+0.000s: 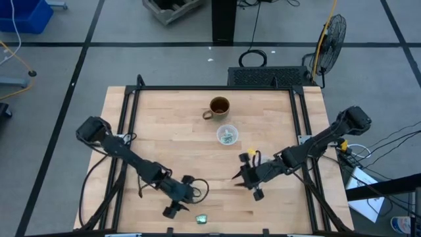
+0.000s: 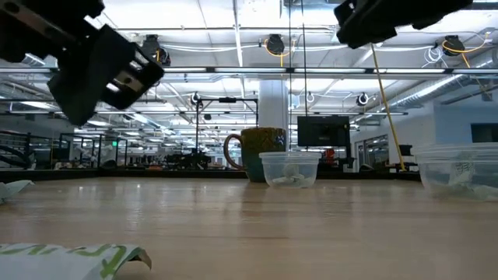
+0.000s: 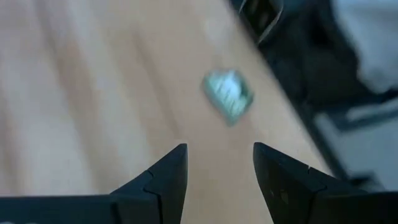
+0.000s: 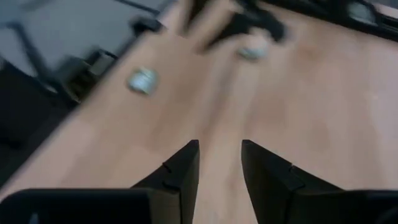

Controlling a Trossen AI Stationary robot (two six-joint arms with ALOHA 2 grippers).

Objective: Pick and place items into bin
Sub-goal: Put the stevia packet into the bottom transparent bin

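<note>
Some pale green-and-white shiny candy pieces already lie in the clear round plastic bin (image 1: 227, 135) at centre. One piece (image 1: 202, 218) remains on the wooden counter (image 1: 171, 131), bottom centre; my left hand (image 1: 186, 197) hovers beside it, part open and empty. My right hand (image 1: 245, 178) is also open.

You've got the mug (image 1: 218, 106) upper centre of the table (image 1: 164, 131), the bin (image 1: 227, 135) just below it, one candy (image 1: 202, 218) alone at the bottom edge.
</note>
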